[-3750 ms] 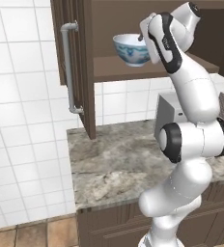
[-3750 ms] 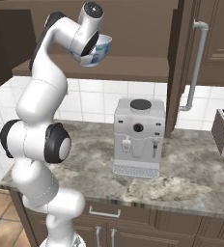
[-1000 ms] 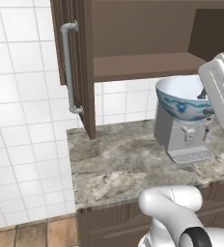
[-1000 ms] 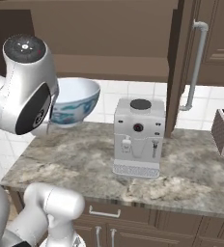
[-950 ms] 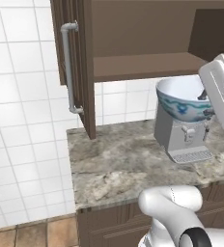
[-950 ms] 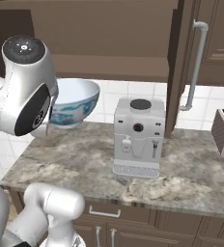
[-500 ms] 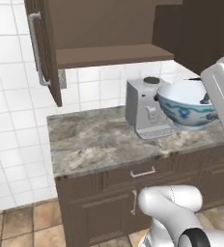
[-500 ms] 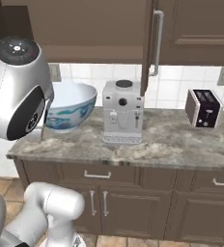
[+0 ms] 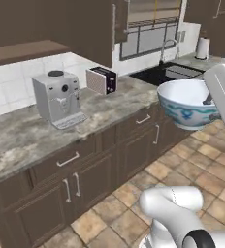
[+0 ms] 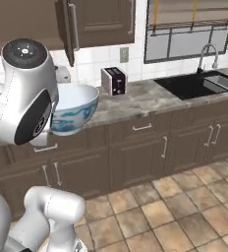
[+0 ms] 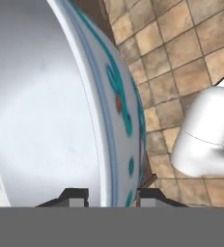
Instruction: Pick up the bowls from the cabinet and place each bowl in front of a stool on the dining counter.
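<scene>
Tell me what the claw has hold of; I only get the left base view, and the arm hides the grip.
Observer: In the hand view the claw pinches the rim of the white bowl with blue floral pattern, one finger inside, one outside.
Operator: Confirm what's under the bowl.
Observer: Tiled floor lies directly past its rim, no counter.
Operator: Check the bowl's far side.
Observer: The right base view shows blue pattern there too, bowl upright.
</scene>
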